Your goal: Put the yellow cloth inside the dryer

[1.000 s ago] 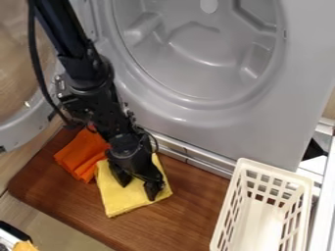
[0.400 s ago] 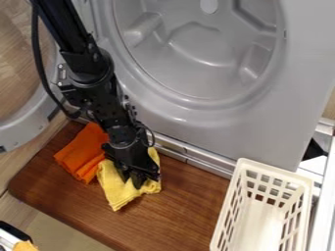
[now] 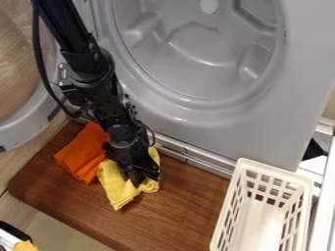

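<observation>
The black gripper point(image 3: 145, 180) hangs over the wooden board, its fingers drawn together and shut on a bunched part of the yellow cloth point(image 3: 119, 190). Folds of the cloth spread out around the fingertips and still rest on the board. Above and to the right stands the dryer point(image 3: 216, 115), with its round opening facing the arm and its door point(image 3: 21, 128) swung out at the left.
An orange cloth point(image 3: 82, 153) lies just left of the yellow one, against it. A cream slotted basket point(image 3: 226, 215) stands at the lower right. The brown board point(image 3: 186, 208) runs along the dryer's base, which has a metal lower edge.
The gripper's fingers, spread over the flat yellow cloth a second ago, have come together. The cloth has been gathered and bunched between them, its right side pulled inward.
</observation>
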You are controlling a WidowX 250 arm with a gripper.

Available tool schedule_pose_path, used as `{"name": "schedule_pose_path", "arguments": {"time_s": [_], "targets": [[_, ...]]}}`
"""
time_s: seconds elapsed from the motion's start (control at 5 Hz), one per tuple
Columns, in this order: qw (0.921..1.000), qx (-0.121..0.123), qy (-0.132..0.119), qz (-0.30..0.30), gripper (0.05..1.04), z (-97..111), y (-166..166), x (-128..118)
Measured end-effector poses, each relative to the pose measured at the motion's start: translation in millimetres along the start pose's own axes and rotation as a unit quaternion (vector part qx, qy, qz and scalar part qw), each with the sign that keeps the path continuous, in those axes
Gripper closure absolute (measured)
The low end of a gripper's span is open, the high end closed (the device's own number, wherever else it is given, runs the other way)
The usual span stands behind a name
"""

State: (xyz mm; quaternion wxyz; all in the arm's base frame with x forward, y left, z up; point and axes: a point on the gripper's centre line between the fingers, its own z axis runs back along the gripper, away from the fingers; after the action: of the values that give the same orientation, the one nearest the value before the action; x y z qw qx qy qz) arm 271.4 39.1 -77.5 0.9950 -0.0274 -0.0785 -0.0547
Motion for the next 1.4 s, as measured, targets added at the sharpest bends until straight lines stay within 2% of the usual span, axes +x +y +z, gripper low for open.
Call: {"name": "schedule_pose_path", "arguments": {"time_s": [0.2,0.4,0.8,1.2,1.4], "targets": [[0.9993,-0.015,0.012,-0.031,0.996,2.7,-12.8,2.2],[0.9985,-0.009,0.0,-0.054,0.996,18.9,-18.6,12.2],[0.9958,0.015,-0.048,-0.076,0.996,59.3,-24.2,37.7],[0.9904,0.048,-0.104,-0.078,0.996,107.5,-19.2,54.7],[0.9871,0.062,-0.123,-0.081,0.996,127.1,-14.5,71.9]]}}
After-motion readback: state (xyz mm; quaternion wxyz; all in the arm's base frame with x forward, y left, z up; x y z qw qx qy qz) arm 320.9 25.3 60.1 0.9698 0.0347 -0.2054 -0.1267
